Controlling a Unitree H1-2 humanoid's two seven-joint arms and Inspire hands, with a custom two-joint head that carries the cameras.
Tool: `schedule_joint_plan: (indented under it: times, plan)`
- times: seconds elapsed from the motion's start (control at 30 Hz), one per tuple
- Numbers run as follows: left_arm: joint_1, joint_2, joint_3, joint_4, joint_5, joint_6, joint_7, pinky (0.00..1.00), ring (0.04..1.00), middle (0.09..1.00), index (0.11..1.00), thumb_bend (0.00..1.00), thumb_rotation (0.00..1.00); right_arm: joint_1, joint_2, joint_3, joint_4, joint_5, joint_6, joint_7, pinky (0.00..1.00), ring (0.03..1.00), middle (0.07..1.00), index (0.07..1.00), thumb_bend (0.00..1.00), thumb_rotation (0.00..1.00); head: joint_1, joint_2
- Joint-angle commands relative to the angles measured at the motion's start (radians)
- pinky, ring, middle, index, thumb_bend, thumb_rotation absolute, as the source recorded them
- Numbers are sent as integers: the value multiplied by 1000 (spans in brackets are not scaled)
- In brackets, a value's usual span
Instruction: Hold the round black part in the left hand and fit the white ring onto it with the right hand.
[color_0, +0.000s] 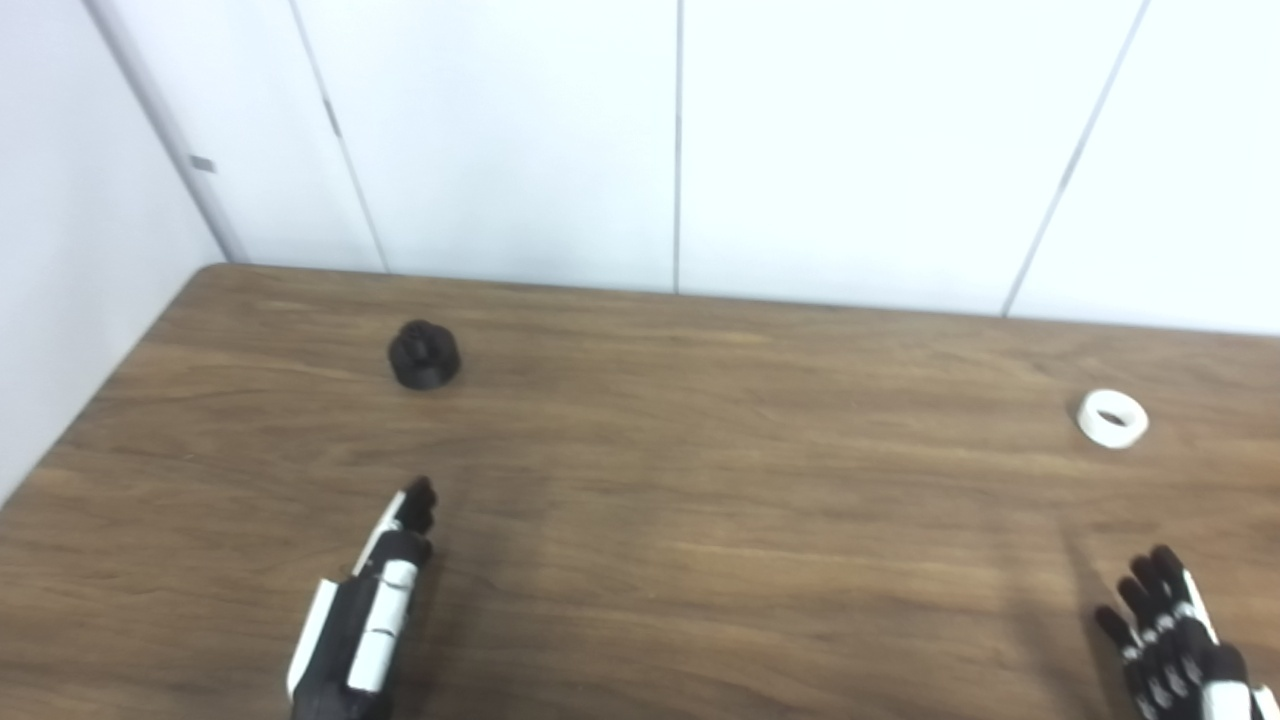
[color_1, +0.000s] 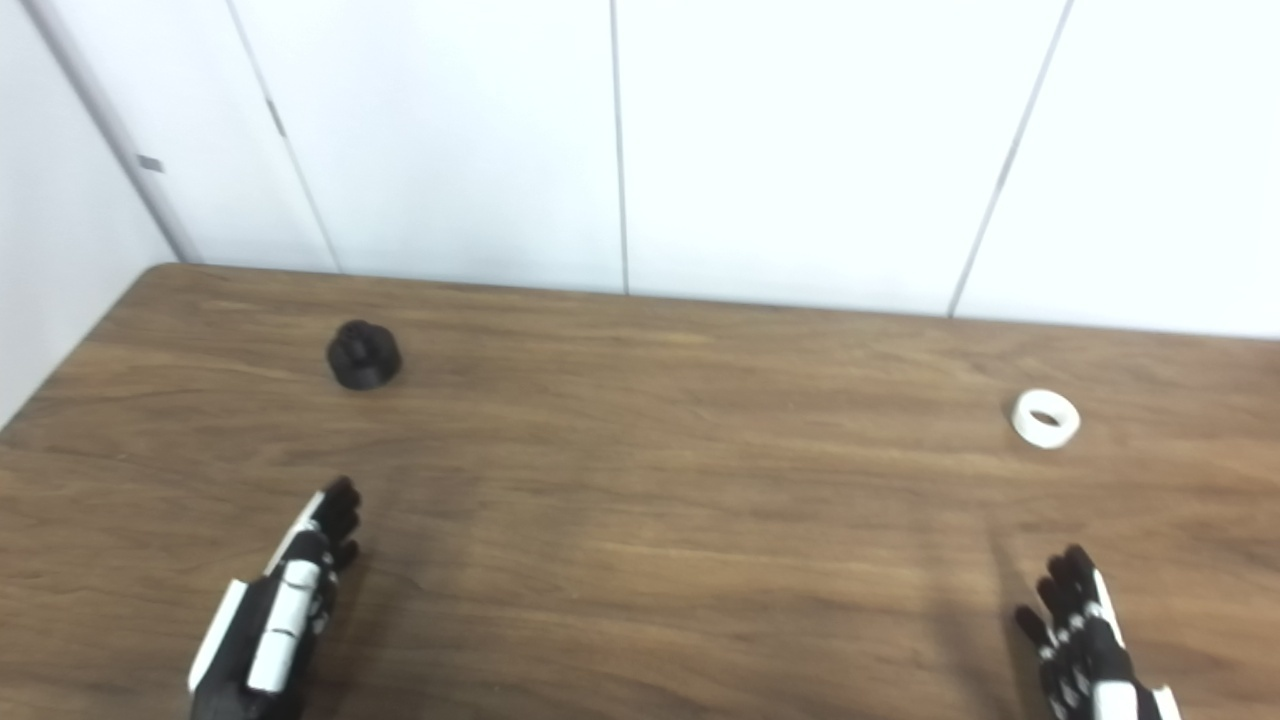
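Wood-grain table (color_0: 700, 520), both hands empty, parts lying untouched.

Nearest, the left hand (color_0: 365, 610) reaches forward over the near-left tabletop, fingers extended and grasping nothing; the right hand (color_0: 1175, 635) sits at the near-right corner, fingers spread apart and released. Farther back, the round black part (color_0: 425, 354) rests on the left side, well apart from the white ring (color_0: 1112, 418) lying flat at far right. White wall panels (color_0: 680, 140) stand behind.

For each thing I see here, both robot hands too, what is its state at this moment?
round black part: resting on the wooden table, far left, not held.
white ring: lying flat on the table, far right, hole up, not held.
left robot hand: open, empty, short of the black part.
right robot hand: open, fingers spread, empty, short of the ring.
wooden table: bears both parts.
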Motion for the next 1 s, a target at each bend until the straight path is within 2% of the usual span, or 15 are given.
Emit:
schedule_joint_plan:
  times: [0.0, 0.1, 0.3, 0.67, 0.7, 0.8, 0.97]
  plan:
    - [14, -36, -8, -4, 10, -51, -1, 994, 988, 975, 965, 578, 854, -10, -13, -10, 12, 0, -36, 3, 927, 962, 983, 997, 569, 1000, 0, 1]
    - [10, -38, -14, 12, 17, -65, 3, 996, 984, 973, 975, 579, 849, -16, -19, -10, 34, -2, -49, 5, 925, 962, 971, 993, 555, 1000, 12, -22]
    - [2, -45, -27, 24, 49, -68, 18, 974, 976, 966, 977, 580, 840, -25, -28, -14, 63, 11, -72, 11, 928, 963, 976, 1000, 542, 1000, 40, -42]
    - [4, -39, -41, 42, 74, -84, 27, 974, 971, 961, 967, 623, 808, -31, -33, -21, 83, 13, -80, 16, 954, 975, 980, 1000, 547, 1000, 43, -55]
    - [5, -39, -42, 41, 78, -81, 28, 973, 969, 961, 967, 616, 803, -30, -33, -21, 83, 15, -78, 17, 954, 976, 981, 1000, 542, 1000, 24, -54]
    - [8, -47, -41, 26, 88, -55, 39, 972, 968, 955, 962, 624, 736, -27, -32, -21, 79, 18, -75, 16, 956, 981, 982, 1000, 533, 1000, 16, -50]
    - [4, -37, -33, -35, 143, -5, 60, 945, 959, 943, 944, 622, 503, -24, -33, -21, 72, 13, -73, 15, 951, 978, 981, 1000, 528, 1000, 7, -36]
